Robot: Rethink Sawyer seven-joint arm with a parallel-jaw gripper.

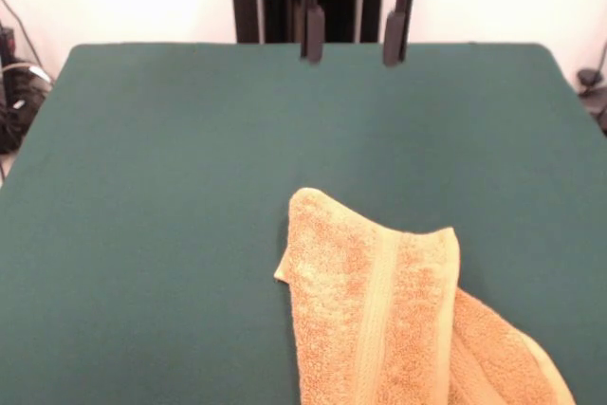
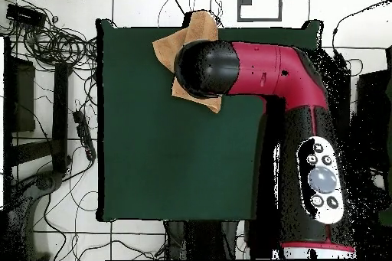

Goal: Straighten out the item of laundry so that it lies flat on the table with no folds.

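Overhead, the arm (image 2: 268, 74) hides most of the folded towel (image 1: 398, 320); frontally, the gripper (image 1: 353, 45) hangs spread, empty.

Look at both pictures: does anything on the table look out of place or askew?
Yes. The towel is not flat: it is folded over itself and lies crooked at one edge of the table, running off it. The open gripper hangs apart from it.
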